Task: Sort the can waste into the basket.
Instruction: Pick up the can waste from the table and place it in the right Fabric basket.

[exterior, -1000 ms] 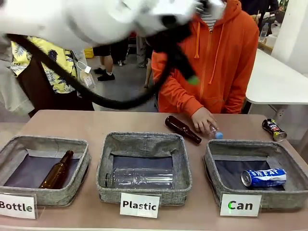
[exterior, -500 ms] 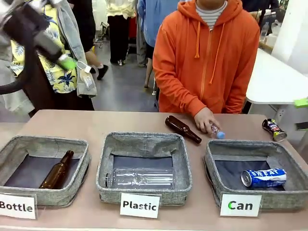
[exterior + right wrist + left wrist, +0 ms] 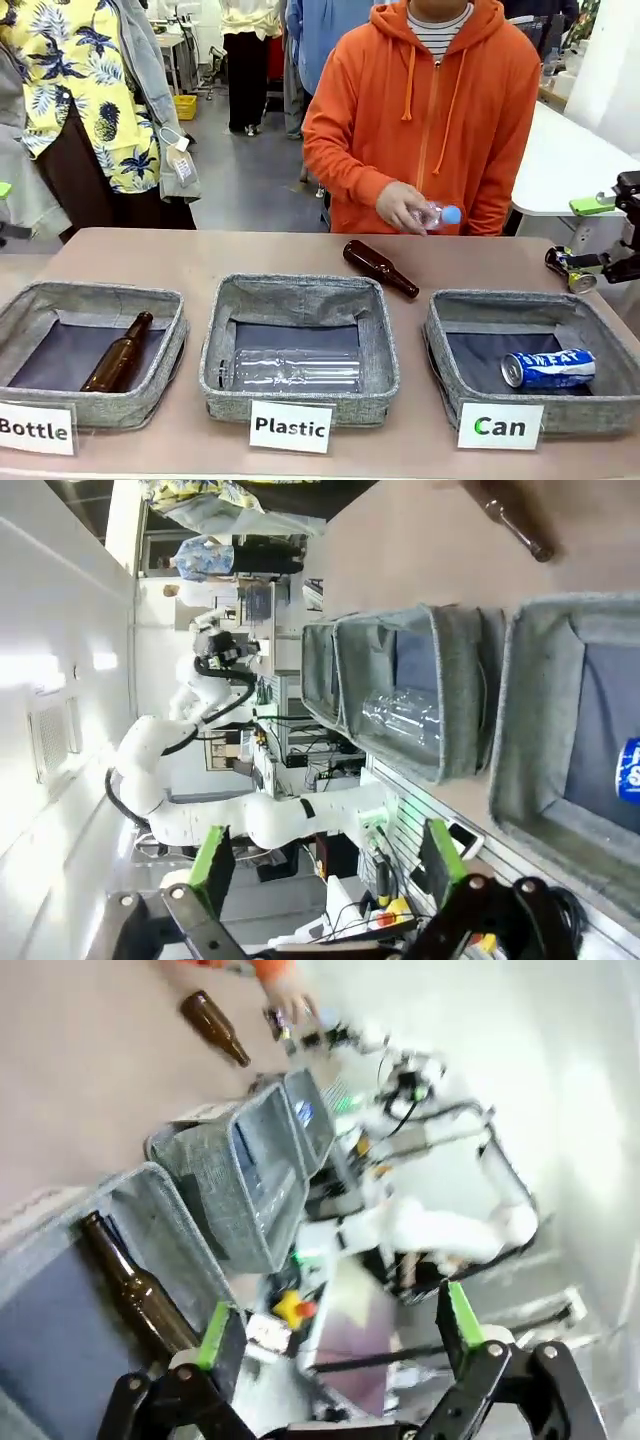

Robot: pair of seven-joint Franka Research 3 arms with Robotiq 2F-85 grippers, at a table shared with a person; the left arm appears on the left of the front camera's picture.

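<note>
The blue-and-white "SWEAT" can [image 3: 548,368] lies on its side inside the grey basket [image 3: 590,412] signed "Can" at the front right. Beyond that basket, a dark can [image 3: 559,264] with red and yellow marks lies on the table. My right gripper [image 3: 600,235] hangs open at the right edge, right beside the dark can, with nothing between its fingers. At the far left edge my left gripper [image 3: 5,210] shows only in part. Both wrist views show open, empty jaws: the left gripper [image 3: 337,1325] and the right gripper [image 3: 326,853]. In the right wrist view the Can basket [image 3: 545,730] is at the right.
A "Bottle" basket [image 3: 160,385] holds a brown bottle [image 3: 118,352]. A "Plastic" basket [image 3: 300,398] holds a clear bottle [image 3: 290,368]. Another brown bottle [image 3: 380,268] lies on the table. The person in an orange hoodie holds a small clear bottle [image 3: 437,214] above the far edge.
My left arm has swung from across the top of the picture out to the left edge. The right gripper has come in beside the dark can. The person has lifted the small bottle off the table.
</note>
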